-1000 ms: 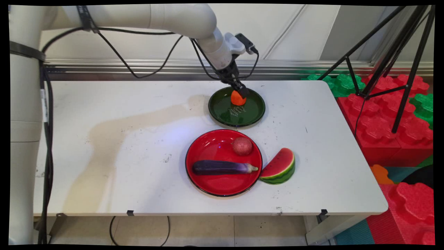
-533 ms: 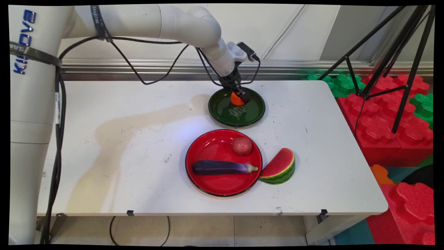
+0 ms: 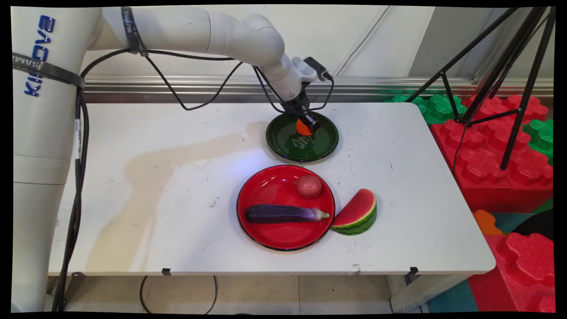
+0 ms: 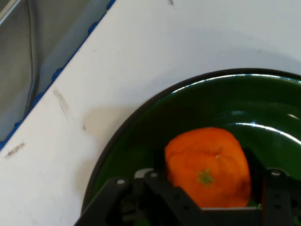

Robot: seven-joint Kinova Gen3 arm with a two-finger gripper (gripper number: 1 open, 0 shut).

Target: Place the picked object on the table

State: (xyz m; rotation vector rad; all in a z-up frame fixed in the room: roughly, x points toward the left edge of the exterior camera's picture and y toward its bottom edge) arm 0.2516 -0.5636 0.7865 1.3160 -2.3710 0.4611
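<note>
Hand view shows you the gripper (image 4: 207, 197) with its jaws closed around the orange (image 4: 207, 165), right over the green plate (image 4: 141, 132). Main view shows you that plate at the back of the white table (image 3: 177, 177); nearer you sits a red plate (image 3: 270, 186) with an eggplant (image 3: 285, 214) and a red ball (image 3: 309, 186), and a watermelon slice (image 3: 356, 212) just beside it.

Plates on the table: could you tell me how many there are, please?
2. The green plate sits toward the far side, under the hand and the orange. The red plate is nearer, beside the watermelon slice.
</note>
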